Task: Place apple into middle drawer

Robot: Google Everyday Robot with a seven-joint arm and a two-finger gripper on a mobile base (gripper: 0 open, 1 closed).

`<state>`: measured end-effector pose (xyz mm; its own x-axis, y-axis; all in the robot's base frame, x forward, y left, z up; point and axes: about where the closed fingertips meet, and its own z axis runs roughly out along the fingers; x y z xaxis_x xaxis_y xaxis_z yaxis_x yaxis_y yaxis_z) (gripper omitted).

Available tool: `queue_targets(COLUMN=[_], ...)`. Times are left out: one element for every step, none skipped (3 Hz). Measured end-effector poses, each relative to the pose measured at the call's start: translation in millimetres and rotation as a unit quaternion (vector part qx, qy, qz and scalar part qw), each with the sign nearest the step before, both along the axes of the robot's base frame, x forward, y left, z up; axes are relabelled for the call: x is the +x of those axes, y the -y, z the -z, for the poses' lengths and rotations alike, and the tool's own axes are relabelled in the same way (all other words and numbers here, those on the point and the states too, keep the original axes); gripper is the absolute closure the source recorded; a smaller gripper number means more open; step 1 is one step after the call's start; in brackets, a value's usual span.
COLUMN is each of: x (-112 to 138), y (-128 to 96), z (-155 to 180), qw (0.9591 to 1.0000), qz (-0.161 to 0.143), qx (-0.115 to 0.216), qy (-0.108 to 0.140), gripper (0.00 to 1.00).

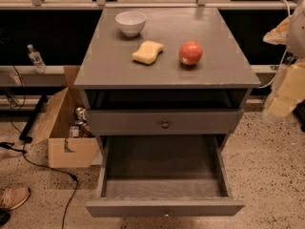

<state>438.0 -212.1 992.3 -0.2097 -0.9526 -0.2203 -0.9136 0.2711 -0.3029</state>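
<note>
The apple (pixel 190 53) sits on the cabinet top (pixel 109 66), just right of the sponge (pixel 147 52) and not touching it, with the bowl (pixel 130 22) farther back. The middle drawer (pixel 143 207) stands pulled out below, its box bare. The gripper (pixel 285 97) hangs blurred at the right edge, off the cabinet's side and well apart from the apple; whether it is open or closed cannot be told. The step in hand looks like the reach for the apple: the next move calls for swinging left over the top and coming down around the fruit without nudging the sponge.
</note>
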Motion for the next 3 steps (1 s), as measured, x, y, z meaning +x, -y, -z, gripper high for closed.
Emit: queue_targets(x=[0, 49, 94], y=[0, -10, -20], z=[0, 11, 28], qw=[1.0000, 0.9986, 0.9931], qz=[0.000, 0.042, 0.096], qx=[0.000, 0.029, 0.063], qy=[0.000, 0.014, 0.022], gripper=[0.00, 0.00, 0.00])
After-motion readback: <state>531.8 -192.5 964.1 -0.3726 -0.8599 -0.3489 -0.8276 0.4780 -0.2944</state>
